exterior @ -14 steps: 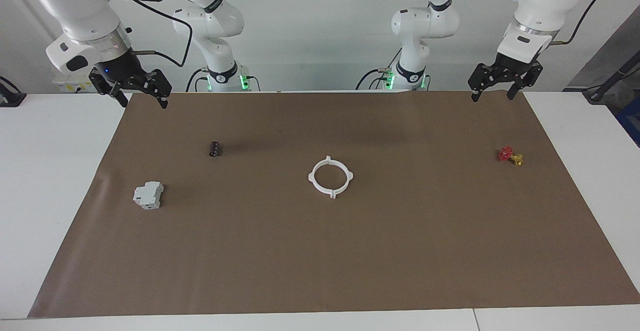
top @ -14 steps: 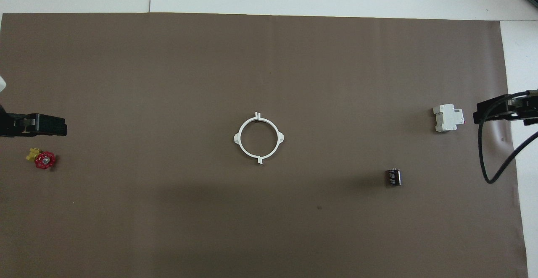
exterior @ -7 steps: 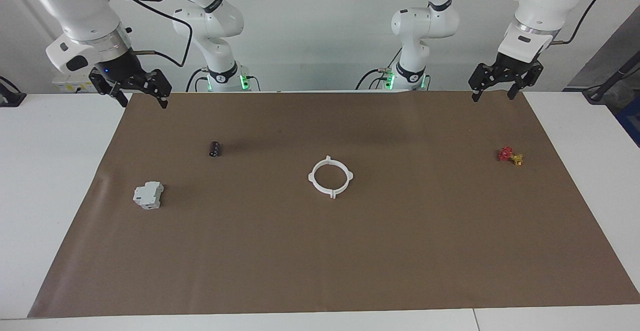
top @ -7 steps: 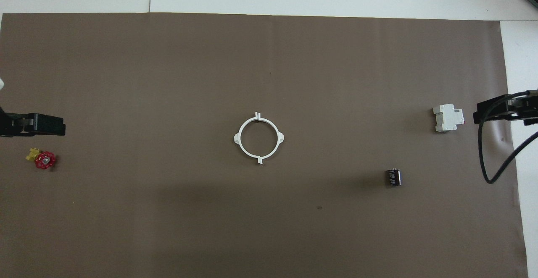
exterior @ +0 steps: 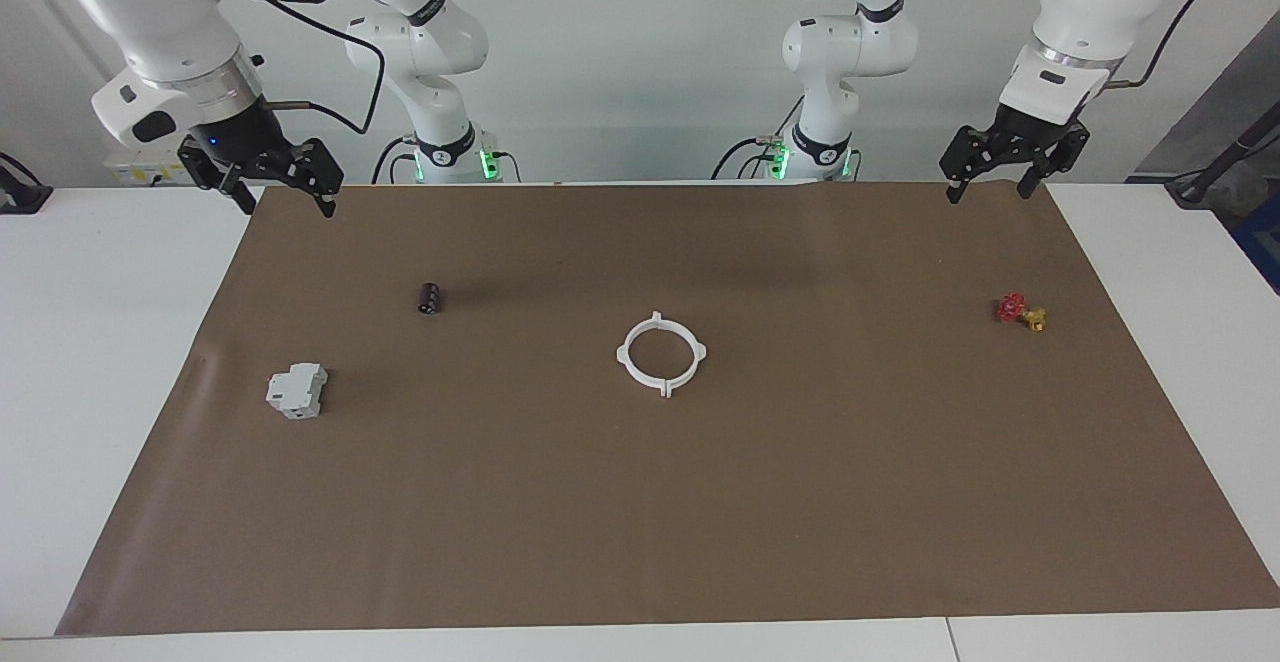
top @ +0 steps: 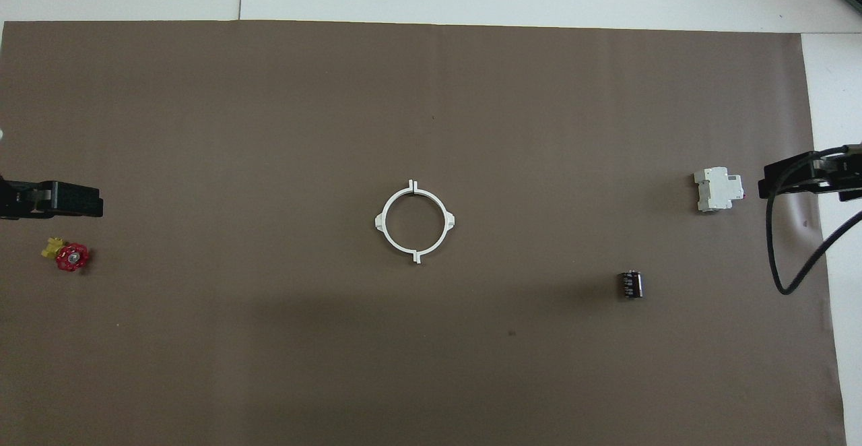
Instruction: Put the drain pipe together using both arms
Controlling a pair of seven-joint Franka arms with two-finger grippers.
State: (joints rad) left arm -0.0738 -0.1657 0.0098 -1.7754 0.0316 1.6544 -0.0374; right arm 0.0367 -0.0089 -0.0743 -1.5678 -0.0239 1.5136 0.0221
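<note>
I see the drain pipe (exterior: 661, 353) lying joined as one ring mid-mat, well apart from both grippers, so I judge only parking remains. My left gripper (exterior: 985, 183) and right gripper (exterior: 281, 198) hang spread wide and empty over the mat's (exterior: 700, 542) left and right sides; I'd lift straight up, with open room below each.

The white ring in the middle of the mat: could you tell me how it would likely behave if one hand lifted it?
The white ring looks thin-walled, so probably light and somewhat flexible. Seams at its tabs suggest two halves that might separate. Lying flat, it should slide, not roll.
</note>
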